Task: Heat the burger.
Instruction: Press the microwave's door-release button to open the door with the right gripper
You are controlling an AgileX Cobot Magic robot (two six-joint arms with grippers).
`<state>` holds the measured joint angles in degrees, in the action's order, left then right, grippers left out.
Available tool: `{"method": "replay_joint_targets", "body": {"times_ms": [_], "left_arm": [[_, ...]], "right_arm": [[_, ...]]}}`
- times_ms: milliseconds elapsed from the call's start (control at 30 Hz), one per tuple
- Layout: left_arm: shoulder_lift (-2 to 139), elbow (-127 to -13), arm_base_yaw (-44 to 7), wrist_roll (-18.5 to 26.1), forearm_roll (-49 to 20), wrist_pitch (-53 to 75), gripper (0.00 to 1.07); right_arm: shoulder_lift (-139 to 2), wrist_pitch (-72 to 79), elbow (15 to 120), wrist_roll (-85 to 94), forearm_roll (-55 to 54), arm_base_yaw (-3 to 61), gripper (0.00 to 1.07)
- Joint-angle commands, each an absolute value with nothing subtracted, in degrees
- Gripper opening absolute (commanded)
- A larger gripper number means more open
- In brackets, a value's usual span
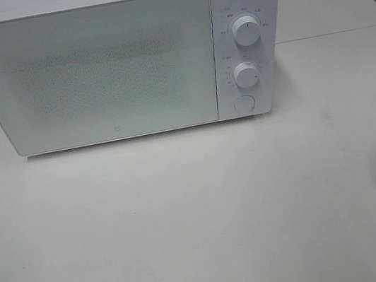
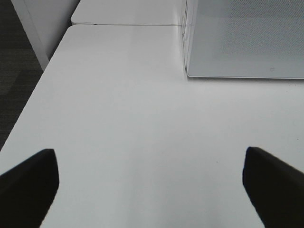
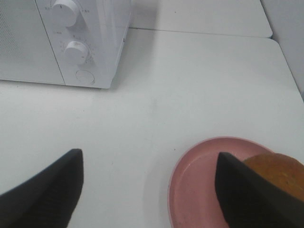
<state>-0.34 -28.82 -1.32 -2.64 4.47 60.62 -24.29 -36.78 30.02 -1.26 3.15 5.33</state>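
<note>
Sitting on a round pink plate (image 3: 199, 185) at the far right of the high view, the glossy golden-brown burger (image 3: 278, 171) shows only partly, as one dark finger of the right gripper (image 3: 147, 164) stands in front of it. That gripper's fingers are spread apart with nothing gripped, and the left gripper (image 2: 149, 161) hangs equally wide and empty over the plain white tabletop (image 1: 200, 218). A boxy white microwave oven (image 1: 91, 70) stands at the back with its door closed — well apart from the plate.

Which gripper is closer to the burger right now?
Right. The right gripper is open at the pink plate, one finger close by the burger. The left gripper is over the table near the microwave, burger out of its view.
</note>
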Motion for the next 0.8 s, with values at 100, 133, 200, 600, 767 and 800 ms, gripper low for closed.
{"method": "replay_joint_targets", "body": {"times_ms": [100,133,200,600,767,800], "left_arm": [[-1.66,-28.71,-1.2,-2.86,3.9,59.7,0.98],[-1.66,-28.71,-1.2,-2.86,3.9,59.7,0.98],[-1.66,-28.71,-1.2,-2.86,3.9,59.7,0.98],[-1.66,-28.71,-1.2,-2.86,3.9,59.7,0.98],[-1.66,-28.71,-1.2,-2.86,3.9,59.7,0.98],[-1.66,-28.71,-1.2,-2.86,3.9,59.7,0.98]], "right_arm": [[-32.43,-26.64,30.19,-1.43,3.15,4.98,0.73],[-33.98,-25.04,30.19,-1.43,3.15,4.98,0.73],[-36.96,-22.06,30.19,-1.43,3.15,4.98,0.73],[-51.28,-4.35,30.19,-1.43,3.15,4.98,0.73],[-55.63,1.03,30.19,-1.43,3.15,4.98,0.73],[-56.32,2.06,30.19,-1.66,3.15,4.98,0.73]]}}
